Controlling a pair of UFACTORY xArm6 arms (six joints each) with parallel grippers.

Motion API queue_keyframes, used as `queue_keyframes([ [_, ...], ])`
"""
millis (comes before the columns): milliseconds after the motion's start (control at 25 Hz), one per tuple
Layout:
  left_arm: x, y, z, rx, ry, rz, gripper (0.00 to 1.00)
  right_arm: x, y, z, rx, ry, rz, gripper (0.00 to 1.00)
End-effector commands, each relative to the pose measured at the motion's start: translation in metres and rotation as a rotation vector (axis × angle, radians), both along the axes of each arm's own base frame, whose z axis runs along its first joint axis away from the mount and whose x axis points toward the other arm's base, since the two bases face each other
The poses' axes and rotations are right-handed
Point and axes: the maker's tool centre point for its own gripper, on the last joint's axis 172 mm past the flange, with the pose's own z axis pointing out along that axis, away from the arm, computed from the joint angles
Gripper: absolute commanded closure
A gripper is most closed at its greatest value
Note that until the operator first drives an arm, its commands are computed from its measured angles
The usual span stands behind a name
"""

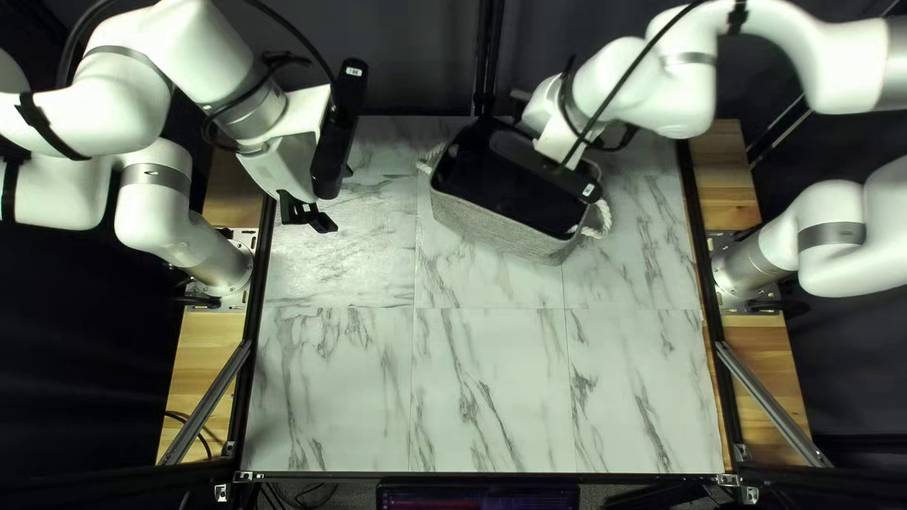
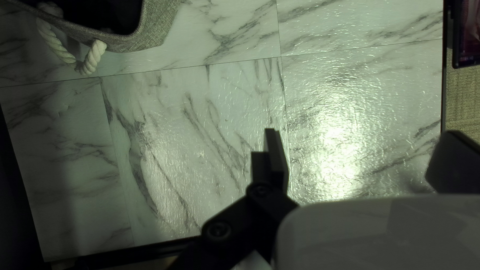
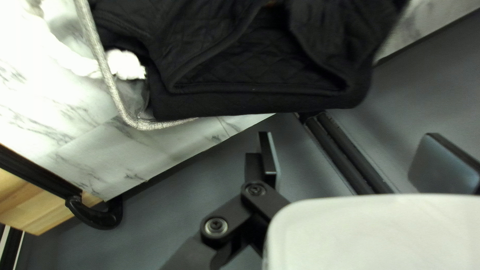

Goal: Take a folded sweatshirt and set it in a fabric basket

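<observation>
Sweatshirt [image 3: 240,65], black and quilted, lay in the grey basket [image 1: 505,229], partly over its rim, near the bench's [image 1: 491,387] far edge. Right hand [image 1: 556,144] was above the basket, fingers wide apart, holding nothing. Left hand [image 1: 337,198] was raised toward the bench's far left corner, also wide open and empty.

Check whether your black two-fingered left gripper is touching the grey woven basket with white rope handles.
Apart: the left wrist view shows marbled tabletop between my left gripper and the basket.
</observation>
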Motion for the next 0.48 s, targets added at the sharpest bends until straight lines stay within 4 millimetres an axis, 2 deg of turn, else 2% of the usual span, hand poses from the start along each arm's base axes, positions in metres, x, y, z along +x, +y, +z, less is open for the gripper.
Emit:
queue_keyframes([
  [40, 0.000, 0.000, 0.000, 0.000, 0.000, 0.000, 0.00, -0.019, 0.035, 0.030, 0.118, -0.100, -0.079, 0.00],
  [120, 0.000, 0.000, 0.000, 0.000, 0.000, 0.000, 0.00, -0.025, 0.041, 0.044, 0.172, -0.125, -0.146, 0.00],
  [280, 0.000, 0.000, 0.000, 0.000, 0.000, 0.000, 0.00, -0.025, 0.042, 0.070, 0.241, -0.126, -0.313, 0.00],
  [400, 0.000, 0.000, 0.000, 0.000, 0.000, 0.000, 0.00, -0.033, 0.035, 0.099, 0.263, -0.131, -0.429, 0.00],
  [440, 0.000, 0.000, 0.000, 0.000, 0.000, 0.000, 0.00, -0.040, 0.030, 0.117, 0.269, -0.143, -0.470, 0.00],
  [480, 0.000, 0.000, 0.000, 0.000, 0.000, 0.000, 0.00, -0.043, 0.028, 0.126, 0.272, -0.150, -0.485, 0.00],
])
